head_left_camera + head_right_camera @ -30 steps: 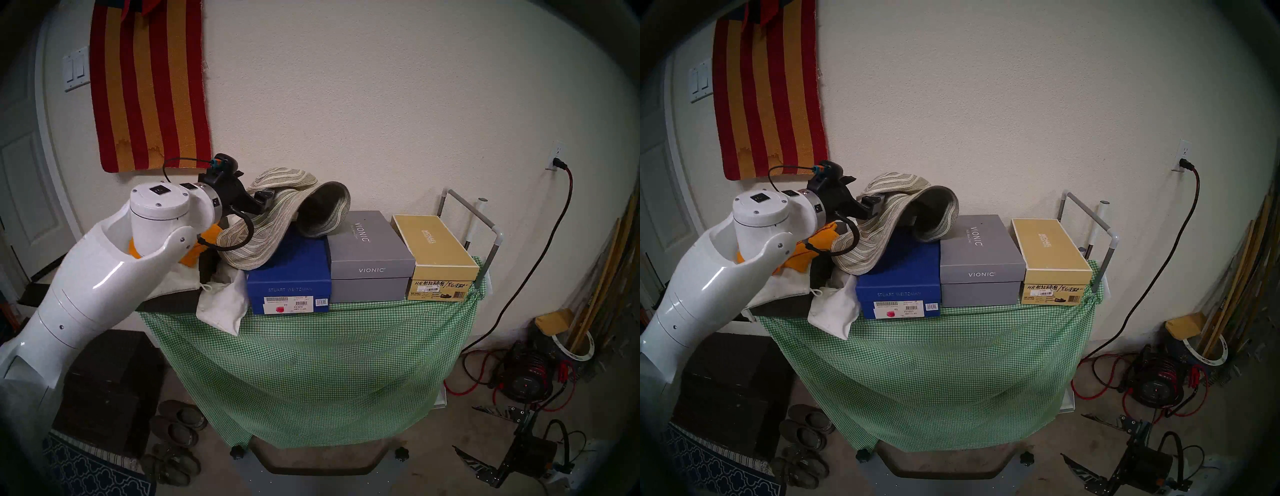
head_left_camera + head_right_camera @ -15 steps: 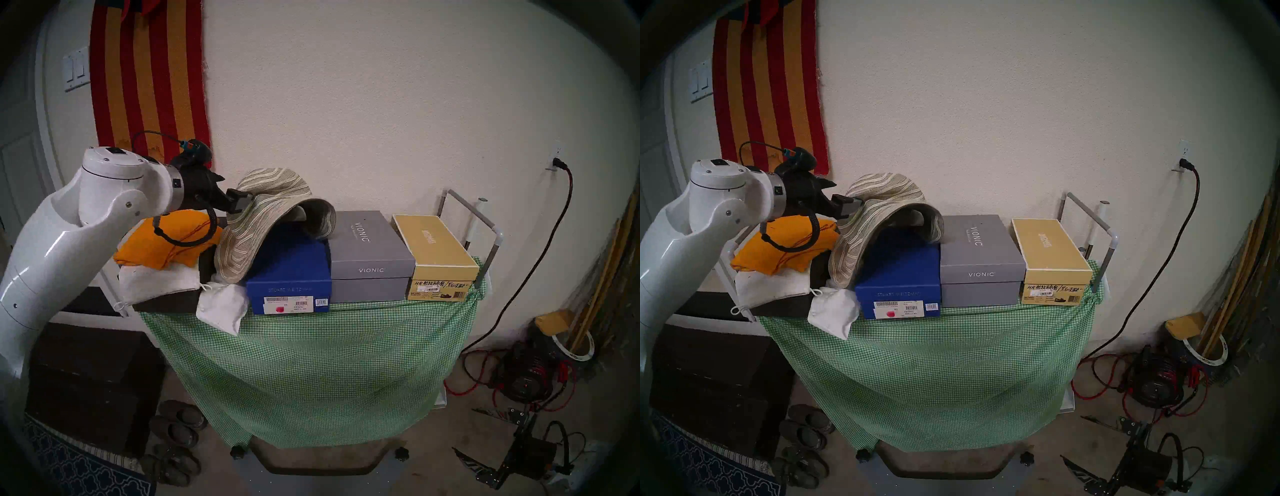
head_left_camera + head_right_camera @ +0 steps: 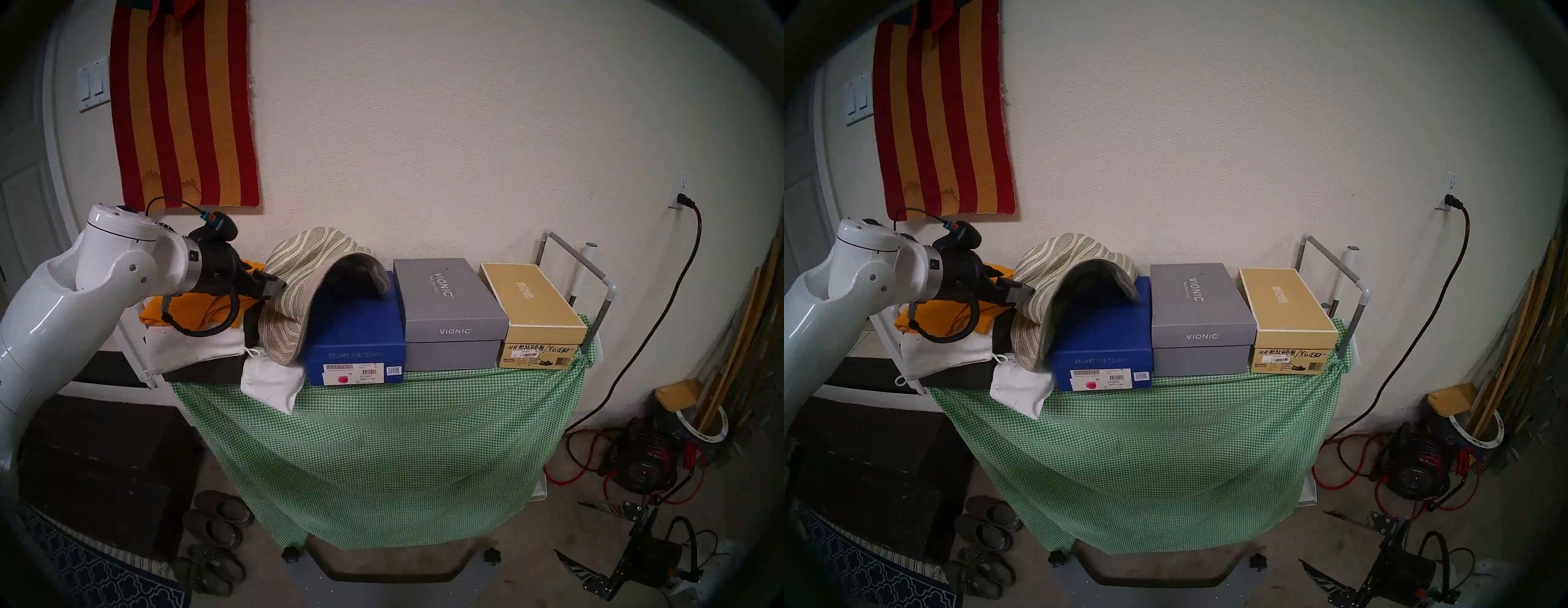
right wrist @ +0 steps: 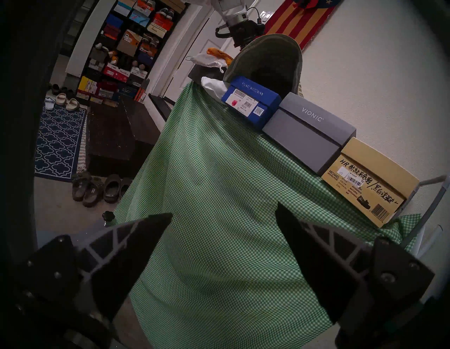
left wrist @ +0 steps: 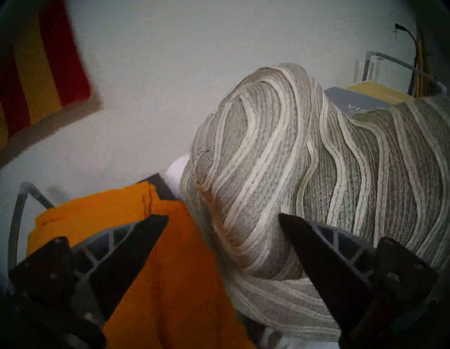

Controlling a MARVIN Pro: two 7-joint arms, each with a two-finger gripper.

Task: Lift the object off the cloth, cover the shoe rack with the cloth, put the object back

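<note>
The object is a floppy striped sun hat point(image 3: 305, 271) that lies arched over the blue shoe box point(image 3: 356, 331), with its brim hanging down the box's left side. My left gripper point(image 3: 275, 286) is right at the hat's left side. In the left wrist view it point(image 5: 224, 215) is open, with the hat's crown point(image 5: 267, 158) just ahead of the fingertips and nothing pinched. The green-checked cloth point(image 3: 382, 446) hangs down the front of the shoe rack point(image 3: 577, 254), its top edge under the boxes. My right gripper point(image 4: 224, 217) hangs open low at the right, in front of the cloth point(image 4: 219, 170).
A grey box point(image 3: 454, 314) and a tan box point(image 3: 534, 305) stand to the right of the blue one. A folded orange cloth point(image 3: 199, 305) and white bags point(image 3: 271, 380) lie at the left. On the floor are a dark chest point(image 3: 110, 467), slippers point(image 3: 220, 522) and a cable reel point(image 3: 645, 463).
My left gripper has drawn back to the left and come down. The hat went with it, off the grey box, and now sits lower over the blue box. The right arm has not moved.
</note>
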